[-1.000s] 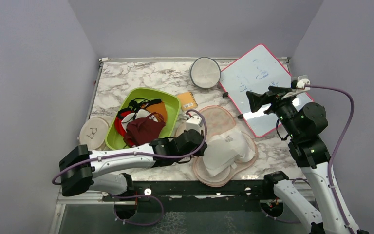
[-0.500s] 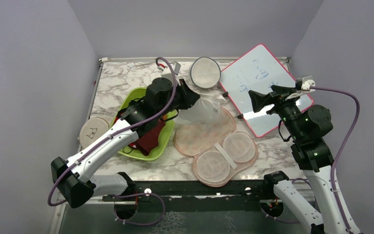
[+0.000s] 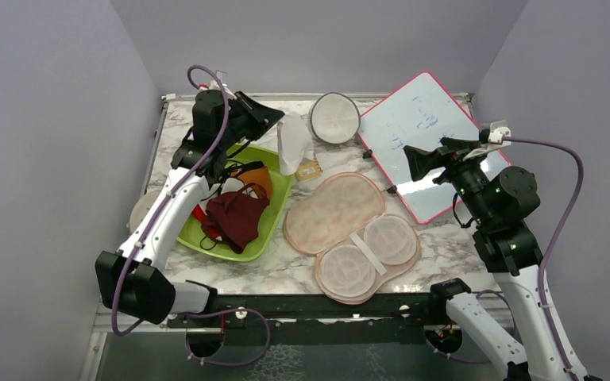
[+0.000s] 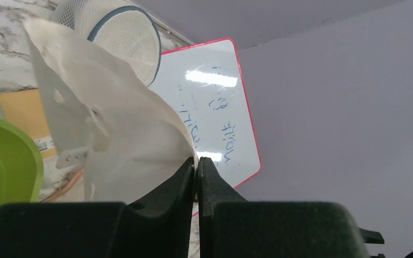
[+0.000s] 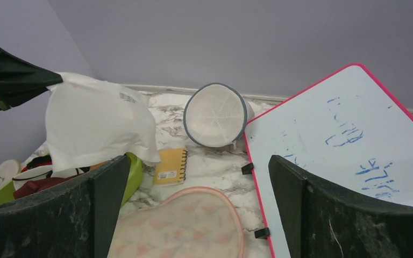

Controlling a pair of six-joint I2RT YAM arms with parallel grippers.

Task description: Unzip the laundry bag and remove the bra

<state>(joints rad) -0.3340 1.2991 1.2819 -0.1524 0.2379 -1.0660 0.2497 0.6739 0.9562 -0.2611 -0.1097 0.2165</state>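
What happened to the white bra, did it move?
Yes. The bra left the open laundry bag and went toward the far left; it now hangs from the left tool near the green tray's far corner.

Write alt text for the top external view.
The left gripper holds the bra in the air beside the green tray. The laundry bag lies unzipped and open on the table, and the right gripper hovers open near the whiteboard.
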